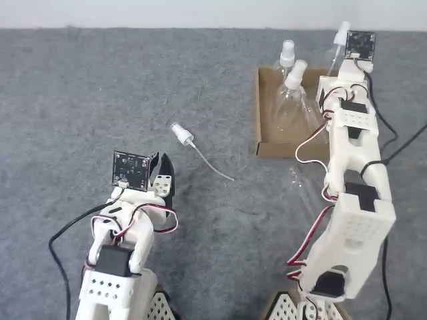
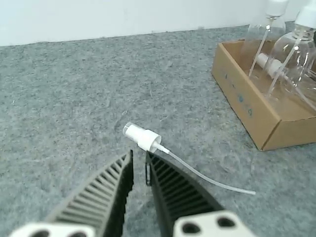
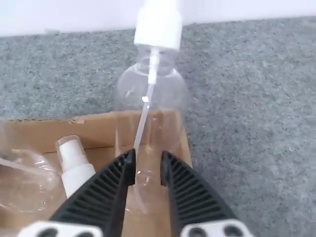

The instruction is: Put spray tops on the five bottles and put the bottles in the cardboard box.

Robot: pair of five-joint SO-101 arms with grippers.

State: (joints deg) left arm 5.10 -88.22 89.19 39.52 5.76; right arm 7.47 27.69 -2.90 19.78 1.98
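Left gripper (image 2: 138, 157): jaws nearly together with a thin slit between them; holds nothing.
Loose spray top (image 2: 142, 137): lying on its side on the counter (image 1: 100, 87), just ahead of the left gripper's tips and apart from them; its thin tube (image 2: 212, 180) trails off to the right and toward the near side.
Right gripper (image 3: 148, 160): jaws nearly together, tips at the lower near face of a clear bottle (image 3: 153, 94); contact cannot be told.
Clear bottle: upright, capped with a white spray top, at the box's far corner straight ahead of the right gripper.
Other capped bottles (image 1: 293, 93): inside the box, beside the right gripper.
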